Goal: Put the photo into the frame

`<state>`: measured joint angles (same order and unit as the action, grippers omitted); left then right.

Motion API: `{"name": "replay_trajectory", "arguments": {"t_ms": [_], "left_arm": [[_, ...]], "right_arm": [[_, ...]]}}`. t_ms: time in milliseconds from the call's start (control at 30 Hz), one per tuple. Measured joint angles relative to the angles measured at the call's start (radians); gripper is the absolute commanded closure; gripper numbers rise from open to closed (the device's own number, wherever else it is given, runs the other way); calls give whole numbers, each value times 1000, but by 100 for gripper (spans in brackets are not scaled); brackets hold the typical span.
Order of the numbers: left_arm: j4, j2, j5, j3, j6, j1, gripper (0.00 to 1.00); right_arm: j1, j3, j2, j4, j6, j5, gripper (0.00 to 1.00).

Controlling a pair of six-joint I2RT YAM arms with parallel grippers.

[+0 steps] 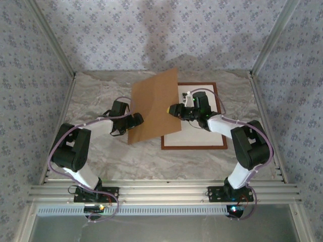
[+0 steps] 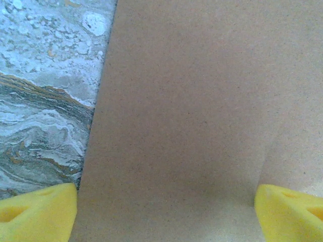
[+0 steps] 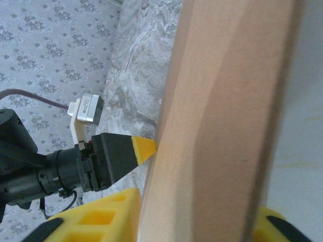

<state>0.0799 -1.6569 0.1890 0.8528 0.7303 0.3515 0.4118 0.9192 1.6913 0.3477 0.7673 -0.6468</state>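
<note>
Top external, brown board [image 1: 154,106] tilted over frame [image 1: 194,148], right fingers [image 3: 101,222] pinching it, left fingers [image 2: 38,214] spread wide.

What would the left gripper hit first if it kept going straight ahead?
The board. It stands tilted right in front of the left gripper, and one fingertip already seems to touch it.

The top camera looks down from behind over the whole surface [image 1: 136,164], while both wrist cameras sit close against the board [image 1: 154,106], from opposite sides.
</note>
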Motion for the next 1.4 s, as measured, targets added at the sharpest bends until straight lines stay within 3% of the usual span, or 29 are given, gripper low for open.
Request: {"name": "replay_trajectory", "arguments": {"t_ms": [133, 633, 833, 1067, 1233, 1400], "left_arm": [[3, 2, 2, 0, -1, -3, 8], [172, 121, -11, 137, -84, -2, 4], [195, 132, -29, 162, -110, 11, 5], [218, 11, -54, 231, -128, 121, 12], [254, -127, -70, 353, -151, 211, 27], [290, -267, -83, 496, -158, 271, 39]], "right_arm": [[-3, 8, 2, -23, 14, 5, 100], [-89, 24, -93, -178, -18, -76, 100], [-254, 24, -257, -341, -87, -71, 100], [-511, 30, -502, -520, -148, -29, 100], [-670, 31, -621, -579, -156, -8, 100], [-768, 30, -673, -610, -155, -15, 100]]}}
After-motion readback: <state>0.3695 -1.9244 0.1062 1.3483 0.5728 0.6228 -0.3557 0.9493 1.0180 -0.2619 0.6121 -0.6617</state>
